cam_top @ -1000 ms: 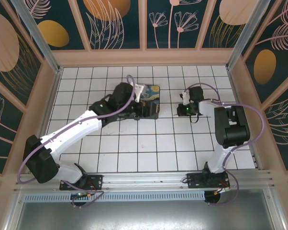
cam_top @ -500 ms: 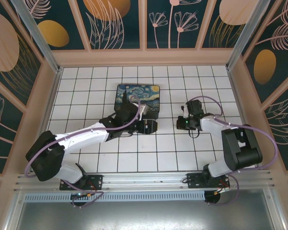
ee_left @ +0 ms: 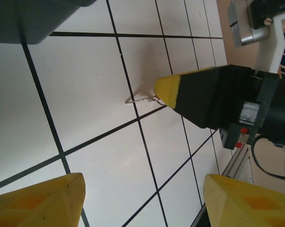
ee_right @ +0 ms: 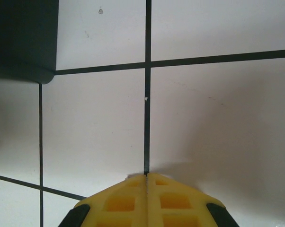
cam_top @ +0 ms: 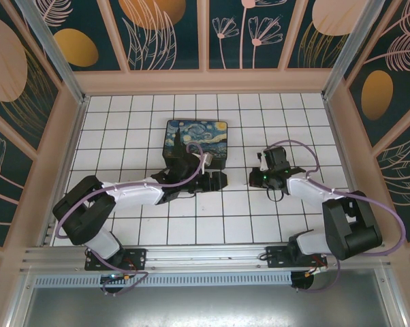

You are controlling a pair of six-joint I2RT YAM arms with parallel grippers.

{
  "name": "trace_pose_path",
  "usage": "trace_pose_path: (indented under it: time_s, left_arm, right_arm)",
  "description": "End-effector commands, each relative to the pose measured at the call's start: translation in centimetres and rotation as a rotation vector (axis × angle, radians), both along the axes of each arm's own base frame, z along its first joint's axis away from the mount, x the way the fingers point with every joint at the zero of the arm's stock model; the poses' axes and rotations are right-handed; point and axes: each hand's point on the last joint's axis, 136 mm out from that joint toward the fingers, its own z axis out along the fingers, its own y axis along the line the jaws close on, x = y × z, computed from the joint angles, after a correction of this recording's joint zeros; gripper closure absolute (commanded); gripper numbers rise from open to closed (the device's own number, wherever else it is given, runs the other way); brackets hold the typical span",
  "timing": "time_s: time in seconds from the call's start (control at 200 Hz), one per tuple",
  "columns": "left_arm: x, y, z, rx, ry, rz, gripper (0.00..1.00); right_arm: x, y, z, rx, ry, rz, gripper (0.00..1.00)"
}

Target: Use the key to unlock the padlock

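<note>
Silvery key (ee_left: 141, 99) touches the clenched right pincer (ee_right: 147, 177); left pincer (ee_left: 143, 183) released, empty; unlocking judged not yet begun.

left gripper (cam_top: 221, 180) drew back from box (cam_top: 195, 136) | right gripper (cam_top: 254, 178) with key (ee_left: 141, 99) shifted nearer

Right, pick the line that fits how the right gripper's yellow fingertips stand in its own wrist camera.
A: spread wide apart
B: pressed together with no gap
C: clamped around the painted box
B: in the right wrist view the right gripper has its two yellow tips meeting along a thin seam, with nothing visible between them, above the tiled floor.
</note>
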Motion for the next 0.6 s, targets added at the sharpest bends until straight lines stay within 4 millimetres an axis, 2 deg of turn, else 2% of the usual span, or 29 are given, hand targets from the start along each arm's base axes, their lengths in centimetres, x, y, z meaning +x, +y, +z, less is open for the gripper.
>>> trace_pose_path:
  time_s: [0.0,0.08,0.16,0.24,0.335,0.485,0.591]
  left_arm:
    - [1.2,-0.3,0.9,-0.004,-0.047,0.028,0.32]
    - [1.2,-0.7,1.0,-0.008,-0.049,0.009,0.32]
    - [0.4,-1.4,0.8,-0.050,-0.013,-0.032,0.33]
    - [-0.2,-1.4,1.0,-0.057,-0.030,-0.071,0.43]
    - [-0.6,-1.1,1.3,0.048,-0.196,-0.220,0.45]
    - [0.5,1.0,-0.4,0.335,-0.411,-0.376,0.55]
    - [1.2,0.2,-0.3,0.357,-0.515,-0.447,0.60]
  right_arm:
    - [-0.6,0.0,-0.4,-0.022,-0.005,0.001,1.00]
    - [-1.0,0.3,-0.5,-0.022,-0.001,0.008,1.00]
    - [-0.9,0.8,0.2,-0.004,-0.019,0.015,1.00]
    - [-0.7,1.1,1.5,0.016,-0.044,0.017,1.00]
    - [-0.8,1.4,3.1,0.031,-0.064,0.038,1.00]
    - [-0.9,1.5,4.7,0.029,-0.075,0.064,1.00]
    - [-0.9,1.7,6.0,0.041,-0.090,0.077,1.00]
